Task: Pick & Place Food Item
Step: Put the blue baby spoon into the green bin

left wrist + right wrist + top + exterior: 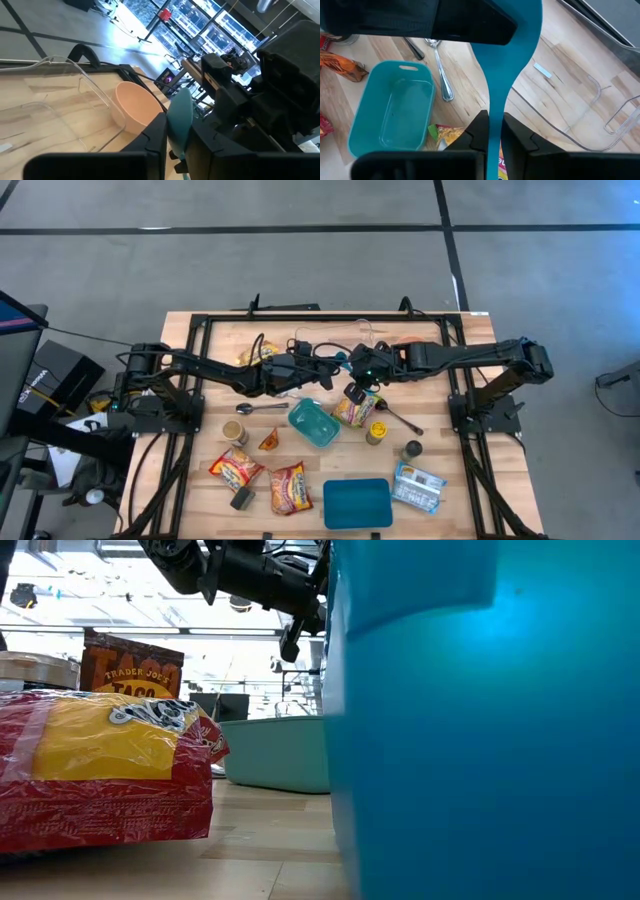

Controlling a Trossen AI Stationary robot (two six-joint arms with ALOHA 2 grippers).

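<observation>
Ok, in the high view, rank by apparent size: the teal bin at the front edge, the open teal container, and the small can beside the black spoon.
Largest to smallest, seen from overhead:
1. Teal bin
2. Open teal container
3. Small can
All three lie on the table, so nearness to the camera hardly affects the ranking.

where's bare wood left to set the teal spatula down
Free patches: the strip between the teal container and the blue bin, and the far left corner beyond the left gripper. Crowded: around the right gripper, spoon, snack packets and jars.
</observation>
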